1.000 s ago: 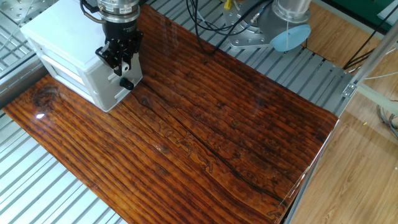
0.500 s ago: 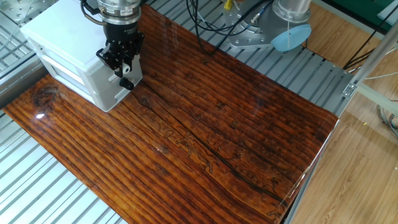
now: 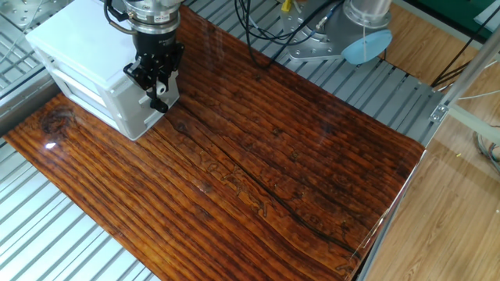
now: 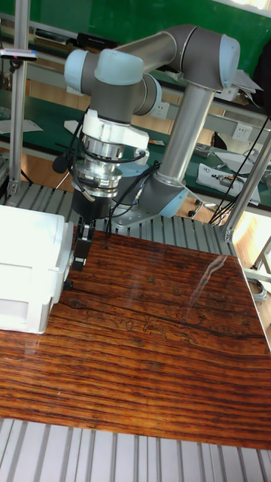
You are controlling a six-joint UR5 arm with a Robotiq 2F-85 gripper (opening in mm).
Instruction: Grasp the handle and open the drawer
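The white cabinet (image 3: 82,47) stands at the table's far left corner. Its drawer (image 3: 139,112) front faces the middle of the table. My gripper (image 3: 159,92) hangs straight down against that front. Its black fingers (image 3: 161,105) are closed in on a small whitish stub, the handle (image 3: 161,87), which is mostly covered. In the tall fixed view the gripper (image 4: 76,260) sits tight against the right side of the cabinet (image 4: 22,256), and the handle is hidden there. The drawer front looks flush or nearly flush with the cabinet.
The glossy wooden tabletop (image 3: 266,164) stretches right and forward of the cabinet. Black cables (image 3: 266,35) and the arm's base (image 3: 328,39) lie at the back, on the ribbed metal bench (image 3: 391,86). The arm's elbow (image 4: 188,53) rises above the table.
The gripper has shifted a few pixels to the right and slightly down, away from the cabinet face. The cabinet itself has not moved.
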